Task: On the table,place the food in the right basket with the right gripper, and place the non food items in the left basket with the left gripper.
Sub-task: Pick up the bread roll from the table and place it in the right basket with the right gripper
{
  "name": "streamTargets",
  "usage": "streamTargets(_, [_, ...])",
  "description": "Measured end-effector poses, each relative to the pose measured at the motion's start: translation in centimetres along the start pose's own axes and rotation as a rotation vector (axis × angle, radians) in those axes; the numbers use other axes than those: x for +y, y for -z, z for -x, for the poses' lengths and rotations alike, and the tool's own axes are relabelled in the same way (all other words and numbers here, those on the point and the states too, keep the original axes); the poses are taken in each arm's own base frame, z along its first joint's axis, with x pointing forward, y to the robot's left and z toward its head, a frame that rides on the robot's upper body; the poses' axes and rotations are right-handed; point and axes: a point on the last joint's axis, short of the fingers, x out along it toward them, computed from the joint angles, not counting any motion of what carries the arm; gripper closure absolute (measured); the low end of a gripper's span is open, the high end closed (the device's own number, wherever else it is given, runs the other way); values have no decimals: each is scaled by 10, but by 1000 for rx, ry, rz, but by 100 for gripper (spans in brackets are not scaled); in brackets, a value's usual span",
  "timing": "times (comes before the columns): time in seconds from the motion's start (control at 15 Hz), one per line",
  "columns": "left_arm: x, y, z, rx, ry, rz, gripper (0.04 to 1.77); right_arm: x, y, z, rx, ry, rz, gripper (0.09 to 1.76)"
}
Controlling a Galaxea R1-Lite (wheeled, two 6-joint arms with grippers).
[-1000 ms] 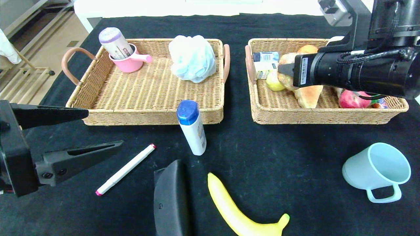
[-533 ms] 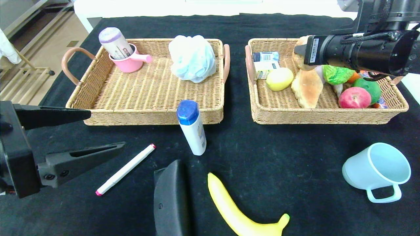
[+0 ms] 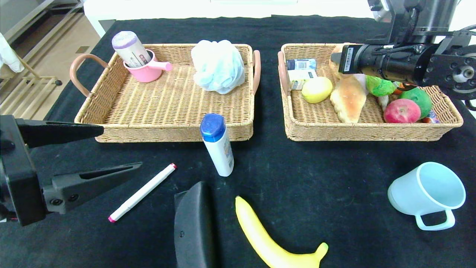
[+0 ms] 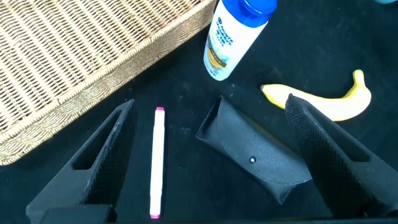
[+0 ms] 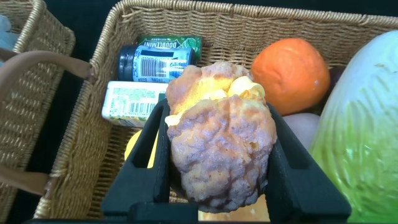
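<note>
We count two wicker baskets on the black table [image 3: 316, 171]: the left basket [image 3: 167, 100] at about 11 o'clock and the right basket [image 3: 372, 130] at about 1 o'clock. Our right gripper [image 5: 214, 180] hangs over the far part of the right basket with its fingers clamped on one cream puff [image 5: 217, 134], which is held off the basket floor. Under and around it we see one long bread roll [image 3: 349, 98], one lemon [image 3: 317, 89], one red apple [image 3: 401, 111], one green fruit [image 3: 418, 97], one cabbage [image 3: 379, 85], one orange [image 5: 291, 74], one can [image 5: 158, 59] and one small box [image 5: 134, 102].

The left basket holds three things: one pink cup [image 3: 147, 70] with one purple-capped bottle [image 3: 130, 48] leaning in it, and one bath pouf [image 3: 218, 66].

Our left gripper [image 3: 108, 150] waits at 9 o'clock, fingers spread wide, above the table. Five items lie loose on the cloth: one marker [image 3: 143, 191], one blue-capped bottle [image 3: 217, 145] standing upright, one black glasses case [image 3: 193, 227], one banana [image 3: 271, 242] at 6 o'clock, and one pale blue mug [image 3: 427, 195] standing upright at 4 o'clock.
</note>
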Motion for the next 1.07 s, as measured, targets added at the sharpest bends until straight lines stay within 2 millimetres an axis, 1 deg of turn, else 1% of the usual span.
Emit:
streamTargets(0.13, [0,0,0,0,0,0,9,1,4,-7,5,0,2,98])
streamTargets(0.33, [0,0,0,2,0,1,9,1,6,-14,-15,2,-1,98])
streamTargets(0.4, [0,0,0,2,0,1,9,0,7,-15,-13,4,0,94])
streamTargets(0.53, [0,0,0,1,0,1,9,0,9,-17,-9,6,2,75])
streamTargets(0.67, [0,0,0,1,0,1,9,0,9,-17,-8,7,1,60])
streamTargets(0.8, [0,0,0,0,0,1,9,0,10,-18,-5,7,1,50])
streamTargets(1.07, [0,0,0,0,0,1,9,0,10,-17,-3,8,1,36])
